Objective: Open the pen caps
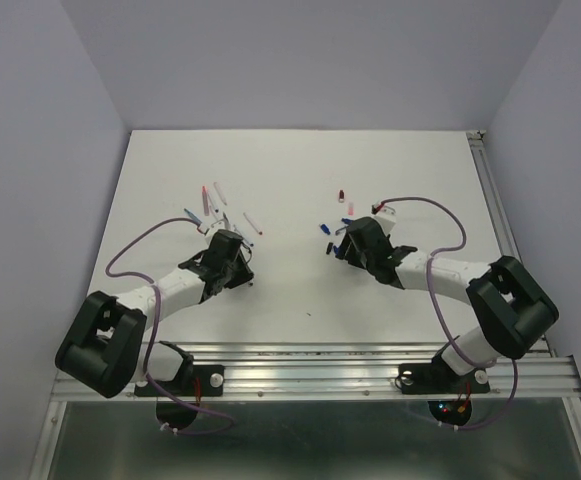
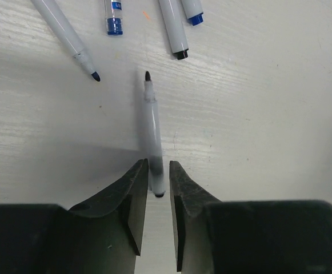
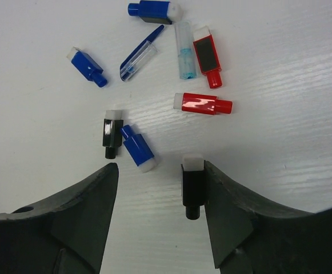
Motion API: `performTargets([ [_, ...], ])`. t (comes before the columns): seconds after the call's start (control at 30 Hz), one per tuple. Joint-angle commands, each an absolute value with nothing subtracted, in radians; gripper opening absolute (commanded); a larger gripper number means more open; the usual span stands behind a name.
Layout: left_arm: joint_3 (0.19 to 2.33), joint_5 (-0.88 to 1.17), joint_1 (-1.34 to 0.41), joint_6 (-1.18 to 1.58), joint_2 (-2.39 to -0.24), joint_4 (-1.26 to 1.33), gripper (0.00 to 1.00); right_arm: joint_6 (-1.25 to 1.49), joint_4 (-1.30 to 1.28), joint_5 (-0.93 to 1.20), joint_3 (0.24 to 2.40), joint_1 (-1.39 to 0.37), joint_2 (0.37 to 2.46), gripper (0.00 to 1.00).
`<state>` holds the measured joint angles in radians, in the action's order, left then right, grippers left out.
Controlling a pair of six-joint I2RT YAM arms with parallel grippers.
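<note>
Two claws low over one white surface. Left gripper (image 2: 157, 171) slightly open around the tail end of a slim pen (image 2: 150, 120), fingers (image 2: 132, 191) almost together around the barrel, bare dark tip pointing straight ahead of the claw. Farther ahead, four other pens (image 2: 174, 31) fanned along the view's top edge, well apart from the one between the fingers, some with blue ends, one with a black end. Right gripper (image 3: 161, 177) spread wide, jaws well apart; between them a black cap (image 3: 192, 185) with a white end, touching the inner face of one finger (image 3: 228, 200). Just ahead of that claw, a second black cap (image 3: 112, 133) touching a blue cap (image 3: 138, 148); beyond those, two red caps (image 3: 203, 104), two more blue caps (image 3: 90, 66), a clear tube (image 3: 185, 51) and a translucent piece with a blue clip (image 3: 137, 54), all loose and near one another. Beneath everything, a table (image 1: 300, 290) of white, faintly grained, matt board, softly shadowed under the fingers. Around it, plain pale lilac walls (image 1: 30, 150) on three sides; behind the claws, a ribbed metal rail (image 1: 320, 365) along the near edge.
</note>
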<state>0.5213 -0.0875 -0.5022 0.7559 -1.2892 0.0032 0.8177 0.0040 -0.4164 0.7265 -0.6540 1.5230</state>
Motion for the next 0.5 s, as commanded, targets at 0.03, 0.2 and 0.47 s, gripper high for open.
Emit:
performTargets([
  [0.03,0.569,-0.110,-0.500,0.744,-1.289,-0.032,0.36,0.834,0.005,-0.414,0.703,-0.652,1.434,0.73],
  [0.2,0.574,-0.112,-0.500,0.744,-1.269,-0.048,0.48,0.831,-0.028,-0.416,0.687,-0.650,1.396,0.80],
  [0.47,0.584,-0.080,-0.500,0.730,-1.157,-0.081,0.74,0.821,-0.015,-0.419,0.701,-0.652,1.431,0.89],
])
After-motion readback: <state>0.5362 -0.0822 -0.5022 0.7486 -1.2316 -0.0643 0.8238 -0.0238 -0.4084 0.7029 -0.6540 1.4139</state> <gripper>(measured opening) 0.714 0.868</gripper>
